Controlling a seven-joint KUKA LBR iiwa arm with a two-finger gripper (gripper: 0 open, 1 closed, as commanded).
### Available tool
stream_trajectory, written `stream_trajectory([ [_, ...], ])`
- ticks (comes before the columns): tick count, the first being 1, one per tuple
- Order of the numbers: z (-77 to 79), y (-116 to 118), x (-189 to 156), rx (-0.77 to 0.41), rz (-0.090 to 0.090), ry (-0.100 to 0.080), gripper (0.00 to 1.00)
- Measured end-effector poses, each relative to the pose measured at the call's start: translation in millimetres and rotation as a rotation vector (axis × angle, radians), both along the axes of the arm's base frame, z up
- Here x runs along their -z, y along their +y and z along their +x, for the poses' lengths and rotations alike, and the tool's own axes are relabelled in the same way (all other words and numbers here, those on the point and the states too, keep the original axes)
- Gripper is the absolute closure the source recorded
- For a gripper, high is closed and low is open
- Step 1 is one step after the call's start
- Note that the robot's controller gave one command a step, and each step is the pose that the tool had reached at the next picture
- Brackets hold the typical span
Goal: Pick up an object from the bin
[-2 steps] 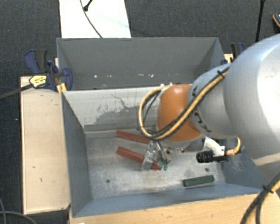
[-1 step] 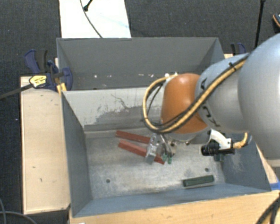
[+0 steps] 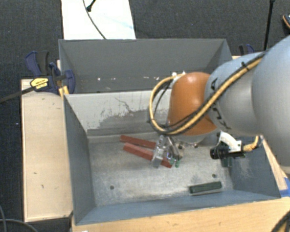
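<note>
Camera view, single frame. All positions are referenced to the gripper [image 3: 166,157].

- Gripper is low in the bin [image 3: 115,191], near mid-floor, under the orange wrist cover [image 3: 191,105]. Its tip sits at floor level or just above; height off the floor not resolvable.
- Two red-brown sticks [image 3: 136,149] lie flat on the floor, side by side, running up and to the left from the gripper. Their right ends meet the gripper tip and are partly hidden by it. These are the nearest things and the likely target.
- Gripper open or closed: cannot tell. The tip is a small cluster of metal and overlaps the stick ends. No stick is seen clearly clamped, so no hold is recorded.
- Dark green flat bar [image 3: 205,187]: down and to the right of the gripper, well apart, close to the near wall. Lying untouched.
- Small black-and-white piece [image 3: 226,149]: to the right of the gripper, beside the arm. Robot part or loose thing? Undetermined.

Progress (judgement): approach and descent look done, with the tool at the sticks' right ends. Nothing is lifted; both sticks rest on the floor. Left to do: confirm closure on one stick, raise it, clear the bin walls.

Risk (judgement): a grasp at the very end of a long stick may let it pivot or slip on lift, and the neighbouring stick may be dragged along.
</note>
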State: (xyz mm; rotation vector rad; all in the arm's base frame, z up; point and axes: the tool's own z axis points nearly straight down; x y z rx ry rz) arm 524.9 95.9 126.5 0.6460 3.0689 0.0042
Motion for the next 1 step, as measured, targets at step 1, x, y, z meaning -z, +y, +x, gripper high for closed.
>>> stream_trajectory([
  [1, 0.9, 0.1, -27.1, -0.004, 0.000, 0.000, 1.00],
])
